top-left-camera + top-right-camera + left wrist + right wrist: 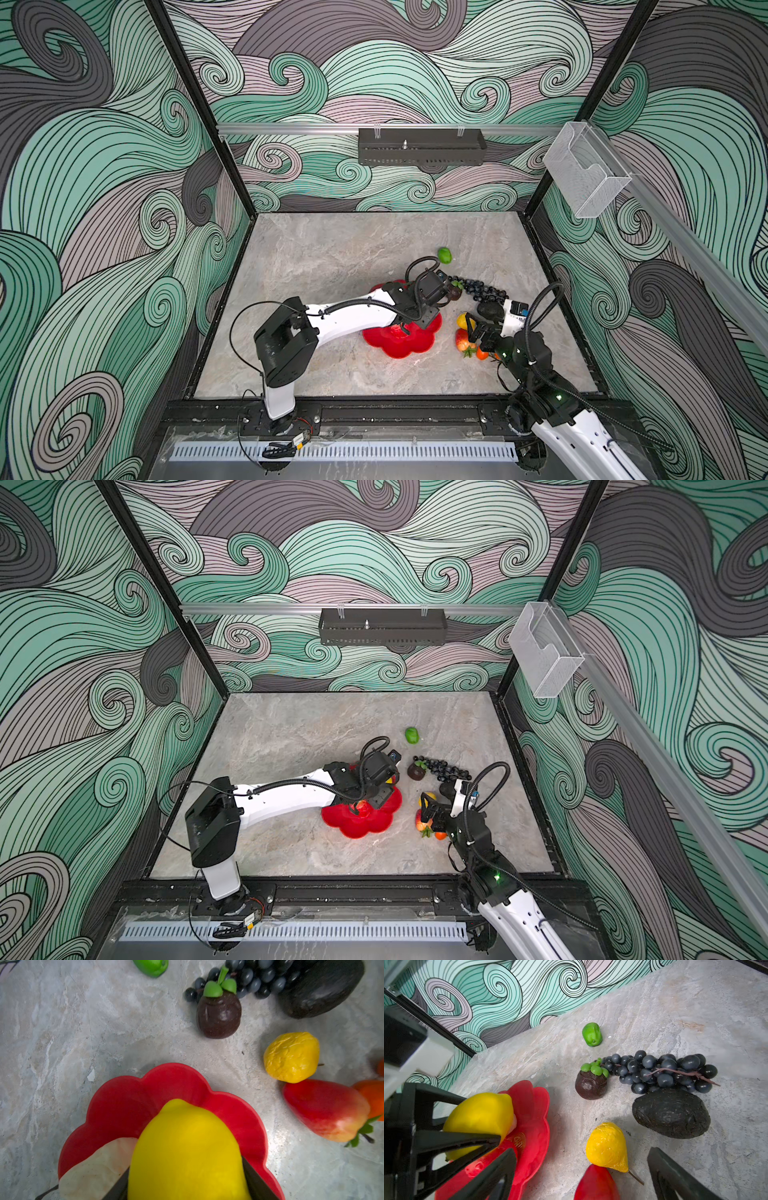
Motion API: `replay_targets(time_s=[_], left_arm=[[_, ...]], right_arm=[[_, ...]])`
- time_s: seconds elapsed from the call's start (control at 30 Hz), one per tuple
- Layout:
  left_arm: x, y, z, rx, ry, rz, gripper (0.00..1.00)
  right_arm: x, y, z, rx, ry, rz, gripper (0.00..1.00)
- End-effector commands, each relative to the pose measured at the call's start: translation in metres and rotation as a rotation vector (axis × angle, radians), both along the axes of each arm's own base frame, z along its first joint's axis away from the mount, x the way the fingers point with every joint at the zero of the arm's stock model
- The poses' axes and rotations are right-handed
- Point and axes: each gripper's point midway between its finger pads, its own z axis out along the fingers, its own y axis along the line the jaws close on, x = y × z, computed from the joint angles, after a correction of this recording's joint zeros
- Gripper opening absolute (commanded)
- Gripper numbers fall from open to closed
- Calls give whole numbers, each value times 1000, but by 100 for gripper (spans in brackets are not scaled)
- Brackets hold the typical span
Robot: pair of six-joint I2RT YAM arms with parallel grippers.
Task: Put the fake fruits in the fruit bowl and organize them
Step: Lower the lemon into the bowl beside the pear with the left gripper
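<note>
L gripper clamps glossy yellow lemon over scalloped red bowl; R gripper spread wide.

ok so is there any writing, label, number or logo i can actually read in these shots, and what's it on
No text can be read anywhere.
Gold embossed mark at the centre of the glossy red scalloped plastic fruit bowl: seen in the right wrist view, too blurred to read.
Small yellow tag at the front edge of the rig: seen in a top view, too small to read.
</note>
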Motion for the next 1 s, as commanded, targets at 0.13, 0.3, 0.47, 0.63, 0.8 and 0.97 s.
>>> replay_targets(time_s=[0.13, 0.3, 0.47, 0.63, 0.8, 0.97], left_arm=[[12, 11, -15, 160, 1, 87, 62], [20, 15, -26, 248, 7, 140, 62], [25, 20, -36, 317, 4, 183, 63], [26, 18, -46, 338, 18, 195, 63], [29, 19, -52, 374, 21, 211, 64], [30, 20, -58, 395, 20, 221, 65]], right_arm=[[4, 1, 12, 23, -66, -2, 99], [4, 2, 12, 25, -68, 1, 99], [4, 2, 12, 31, -73, 1, 99], [4, 3, 12, 33, -74, 5, 99], [5, 2, 11, 33, -72, 2, 99], [5, 3, 11, 35, -72, 6, 99]])
